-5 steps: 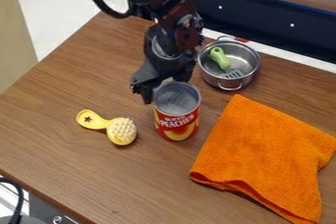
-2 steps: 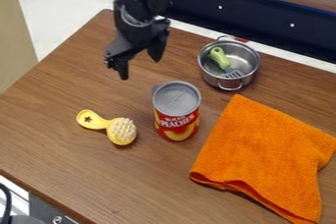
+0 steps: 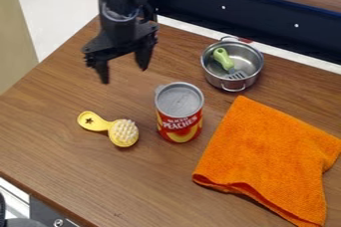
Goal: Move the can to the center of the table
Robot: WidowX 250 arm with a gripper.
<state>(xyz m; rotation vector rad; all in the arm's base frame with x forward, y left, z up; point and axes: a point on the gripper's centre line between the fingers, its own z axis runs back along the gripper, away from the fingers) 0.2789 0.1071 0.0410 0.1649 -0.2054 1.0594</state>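
Moved since the earlier frames: one gripper (image 3: 124,73), drawn off toward the view's left; can (image 3: 179,114) unmoved. Item, left: yellow brush (image 3: 123,132), bristles up, on the table (image 3: 153,186). Item, beyond it: fingers (image 3: 102,69), released, parted, nothing between them. Item, middle: the can, upright, near the table's center by my reckoning. Item, right: metal pot (image 3: 214,77); orange towel (image 3: 266,156). Step in hand, I judge: withdrawal after placement. Next, I need only keep the arm well off the can.
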